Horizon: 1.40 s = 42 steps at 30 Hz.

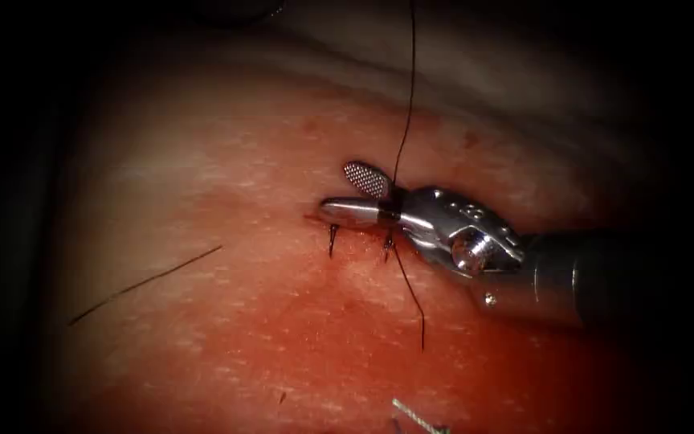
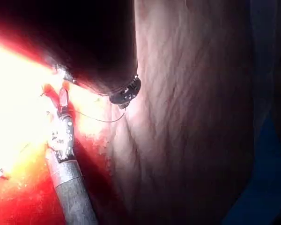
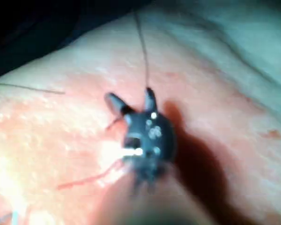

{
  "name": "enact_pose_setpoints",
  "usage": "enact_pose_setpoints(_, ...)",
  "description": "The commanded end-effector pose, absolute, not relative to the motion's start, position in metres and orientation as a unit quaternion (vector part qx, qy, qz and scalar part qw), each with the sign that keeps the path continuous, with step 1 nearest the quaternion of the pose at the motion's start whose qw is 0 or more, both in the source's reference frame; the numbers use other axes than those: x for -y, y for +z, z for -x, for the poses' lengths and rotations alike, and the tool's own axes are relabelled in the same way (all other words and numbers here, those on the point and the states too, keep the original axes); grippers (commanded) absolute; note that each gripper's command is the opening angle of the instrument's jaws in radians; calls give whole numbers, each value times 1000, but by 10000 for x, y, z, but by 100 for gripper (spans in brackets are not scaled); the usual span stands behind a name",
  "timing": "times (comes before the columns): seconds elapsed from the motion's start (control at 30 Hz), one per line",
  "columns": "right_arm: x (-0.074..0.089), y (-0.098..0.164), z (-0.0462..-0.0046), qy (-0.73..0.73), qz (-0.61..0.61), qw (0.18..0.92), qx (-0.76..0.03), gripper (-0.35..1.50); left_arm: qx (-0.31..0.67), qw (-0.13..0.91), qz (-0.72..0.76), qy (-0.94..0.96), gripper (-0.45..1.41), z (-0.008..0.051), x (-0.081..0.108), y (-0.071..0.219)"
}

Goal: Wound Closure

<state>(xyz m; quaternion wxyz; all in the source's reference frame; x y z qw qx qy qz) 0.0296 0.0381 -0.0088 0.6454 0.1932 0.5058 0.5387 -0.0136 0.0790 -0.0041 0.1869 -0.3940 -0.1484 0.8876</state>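
Note:
The right tool comes in from the right and lies over the cut with its jaws open. A dark thread rises taut from the stitch, passes between the jaws close to their hinge and runs out past the top. Two short dark stitch legs enter the tissue just under the lower jaw. A thread tail trails down from the stitch. The right wrist view shows the same open jaws with the thread between them. The left wrist view shows this tool over the bright wound.
A loose dark piece of thread lies on the tissue left of the cut. A pale thin strand lies at the lower edge. Red fluid wets the lower part of the tissue.

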Motion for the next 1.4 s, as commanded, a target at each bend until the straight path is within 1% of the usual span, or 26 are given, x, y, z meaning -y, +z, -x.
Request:
enact_pose_setpoints(0.03, -381, -85, -305, 538, -193, 645, -507, 121, 147, 185, 394, 888, -35, 141, -791, -36)
enact_pose_setpoints(0.13, -381, -85, -306, 539, -193, 645, -507, 121, 148, 186, 394, 888, -35, 142, -793, -37)
enact_pose_setpoints(0.17, -380, -86, -306, 539, -192, 645, -507, 116, 147, 186, 394, 888, -35, 143, -793, -37)
enact_pose_setpoints(0.2, -379, -86, -306, 530, -205, 645, -510, 83, 147, 186, 394, 888, -35, 143, -793, -36)
enact_pose_setpoints(0.23, -378, -87, -306, 526, -211, 646, -512, 42, 147, 186, 394, 888, -35, 144, -793, -36)
enact_pose_setpoints(0.27, -378, -88, -306, 524, -214, 648, -510, -10, 148, 186, 395, 888, -35, 144, -792, -36)
enact_pose_setpoints(0.3, -376, -89, -306, 533, -201, 651, -502, -35, 147, 186, 394, 888, -35, 144, -792, -36)
enact_pose_setpoints(0.43, -377, -91, -307, 535, -195, 652, -500, -35, 148, 185, 395, 888, -35, 143, -791, -36)
enact_pose_setpoints(0.53, -382, -94, -300, 516, -173, 650, -530, -35, 148, 185, 395, 888, -35, 142, -791, -37)
enact_pose_setpoints(0.6, -386, -96, -294, 519, -167, 641, -541, 39, 148, 185, 395, 888, -35, 142, -791, -36)
enact_pose_setpoints(0.63, -389, -102, -283, 532, -148, 632, -544, 104, 146, 185, 394, 888, -35, 145, -790, -34)
enact_pose_setpoints(0.67, -390, -107, -274, 540, -140, 630, -541, 120, 146, 185, 394, 888, -35, 147, -789, -32)
enact_pose_setpoints(0.73, -392, -116, -256, 545, -129, 633, -535, 126, 146, 184, 396, 888, -35, 153, -785, -24)
enact_pose_setpoints(0.77, -392, -126, -233, 546, -121, 637, -530, 130, 143, 184, 397, 888, -35, 161, -781, -12)
enact_pose_setpoints(0.93, -387, -146, -180, 555, -110, 640, -520, 130, 147, 179, 382, 895, -35, 186, -762, 26)
enact_pose_setpoints(1.0, -386, -151, -146, 561, -98, 642, -513, 130, 153, 176, 374, 898, -35, 200, -747, 53)
enact_pose_setpoints(1.03, -386, -152, -137, 565, -92, 641, -511, 130, 156, 177, 372, 898, -35, 205, -742, 63)
enact_pose_setpoints(1.13, -383, -152, -125, 568, -74, 646, -504, 130, 159, 177, 354, 905, -35, 214, -732, 96)
enact_pose_setpoints(1.27, -383, -152, -123, 566, -70, 649, -503, 130, 170, 184, 340, 907, -35, 219, -722, 127)
enact_pose_setpoints(1.37, -388, -153, -114, 560, -58, 658, -501, 130, 197, 183, 326, 906, -35, 220, -713, 147)
enact_pose_setpoints(1.4, -391, -155, -107, 560, -51, 661, -497, 130, 205, 190, 319, 906, -20, 219, -711, 159)
